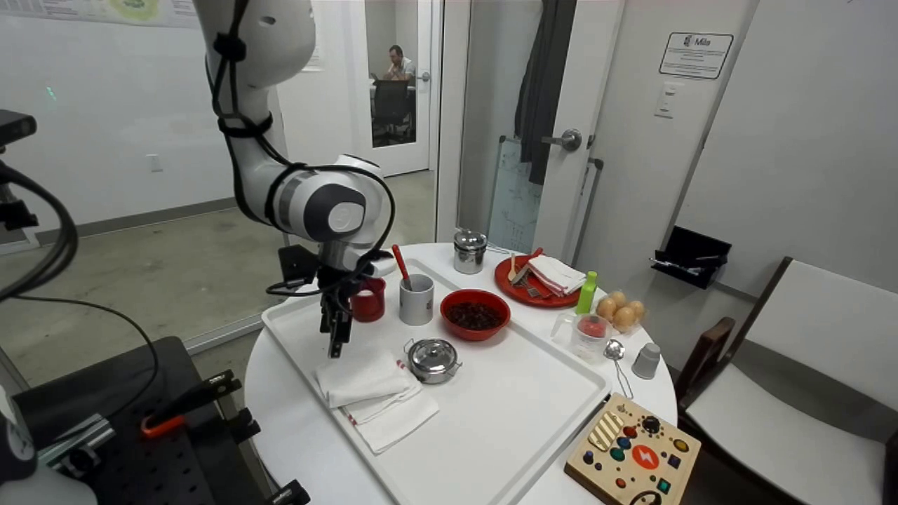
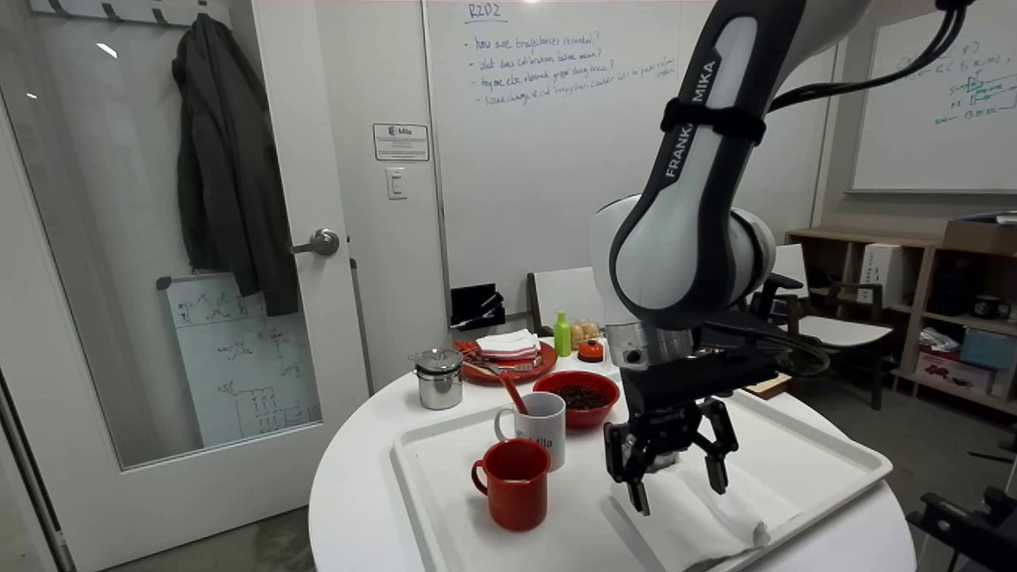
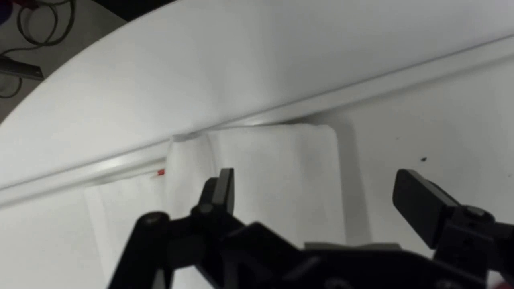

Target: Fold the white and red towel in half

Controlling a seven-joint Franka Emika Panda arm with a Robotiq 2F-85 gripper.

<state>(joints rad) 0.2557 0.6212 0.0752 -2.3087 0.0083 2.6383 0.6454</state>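
Observation:
The white and red towel (image 1: 379, 396) lies on the white tray (image 1: 519, 435) near its edge, in loose layers with a part folded over. Its red stripes show as small marks at the edges. In an exterior view the towel (image 2: 707, 516) is partly behind my gripper (image 2: 681, 494). My gripper (image 1: 337, 348) is open and empty, just above the end of the towel. In the wrist view my gripper (image 3: 314, 174) has one finger over the towel (image 3: 277, 180) and the other over the bare tray past the towel's edge. I cannot tell whether a fingertip touches the cloth.
A lidded metal bowl (image 1: 433, 360) stands against the towel. A red mug (image 2: 516, 485), a white mug (image 1: 417, 300) with a red utensil and a red bowl (image 1: 476, 298) stand on the tray. A red plate (image 1: 506, 280) with another striped cloth lies beyond the tray.

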